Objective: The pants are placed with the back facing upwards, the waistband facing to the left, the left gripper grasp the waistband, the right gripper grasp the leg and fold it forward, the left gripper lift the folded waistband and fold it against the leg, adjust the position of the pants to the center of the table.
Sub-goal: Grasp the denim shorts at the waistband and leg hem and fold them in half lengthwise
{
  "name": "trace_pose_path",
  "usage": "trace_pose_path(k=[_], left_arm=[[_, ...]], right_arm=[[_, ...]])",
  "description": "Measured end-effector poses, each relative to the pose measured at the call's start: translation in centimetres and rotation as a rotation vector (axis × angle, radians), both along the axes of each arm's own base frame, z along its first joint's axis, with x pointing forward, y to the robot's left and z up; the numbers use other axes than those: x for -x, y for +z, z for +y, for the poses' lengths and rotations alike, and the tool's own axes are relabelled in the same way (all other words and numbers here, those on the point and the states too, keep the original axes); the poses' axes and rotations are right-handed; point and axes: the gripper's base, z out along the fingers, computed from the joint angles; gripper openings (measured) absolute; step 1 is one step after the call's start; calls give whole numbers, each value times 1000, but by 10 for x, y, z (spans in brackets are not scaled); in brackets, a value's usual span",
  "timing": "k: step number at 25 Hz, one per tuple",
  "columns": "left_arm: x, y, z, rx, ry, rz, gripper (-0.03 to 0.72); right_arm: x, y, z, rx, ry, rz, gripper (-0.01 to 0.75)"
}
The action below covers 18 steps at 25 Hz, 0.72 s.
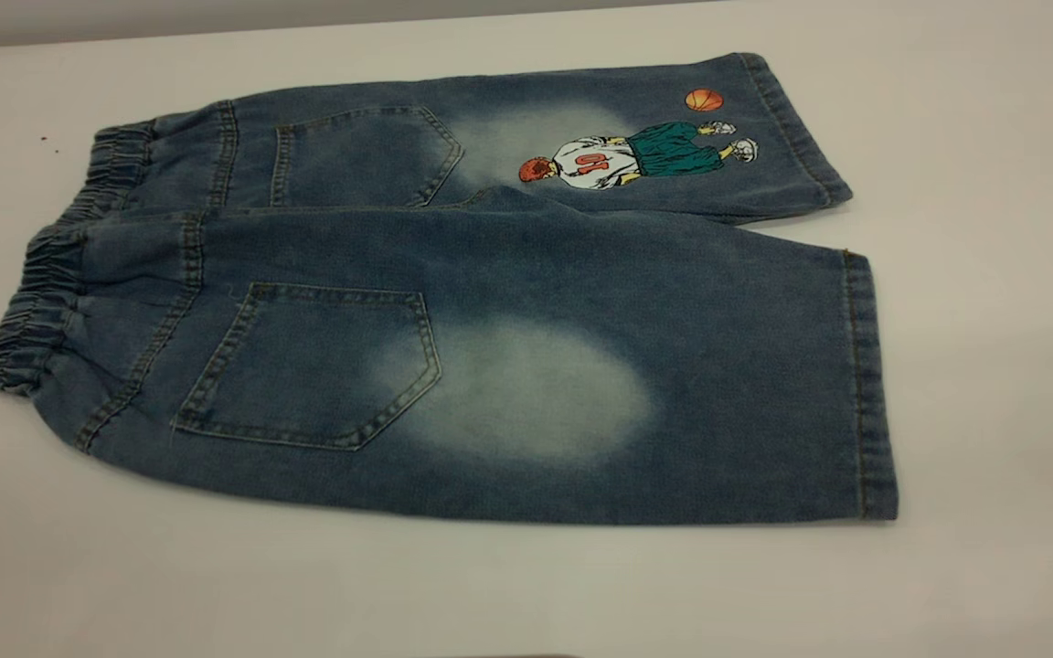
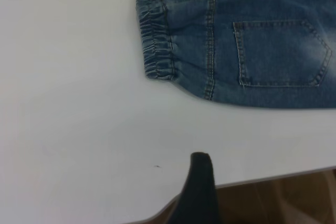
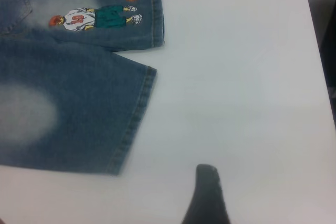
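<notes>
The pants (image 1: 490,347) lie flat on the table (image 1: 993,274), back pockets up, with the waistband (image 1: 42,302) to the left. The plain leg (image 1: 673,384) with the pale oval fade is the nearer one; the cartoon-print leg (image 1: 636,155) lies behind it. Neither gripper shows in the exterior view. In the left wrist view a single black finger (image 2: 201,187) of the left gripper hangs over the table edge, short of the waistband (image 2: 155,40), holding nothing. In the right wrist view one finger (image 3: 207,192) of the right gripper hovers over bare table, away from the leg's hem (image 3: 134,119).
The table's front edge (image 2: 262,182) runs just beside the left finger, with brown floor beyond it. The table's right edge (image 3: 311,35) shows in the right wrist view. White tabletop surrounds the pants on all sides.
</notes>
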Motion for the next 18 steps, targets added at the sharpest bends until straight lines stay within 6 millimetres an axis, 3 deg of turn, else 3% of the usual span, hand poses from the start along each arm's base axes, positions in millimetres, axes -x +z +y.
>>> trace_pose_path(k=[13,18], left_arm=[[0,0,0,-1,1,1,591],[-5,17,4,-23,42,-78,591]], right_arm=[[-1,2,7,-87,39,3,477],[-19,11,13,-167,53,49,477]])
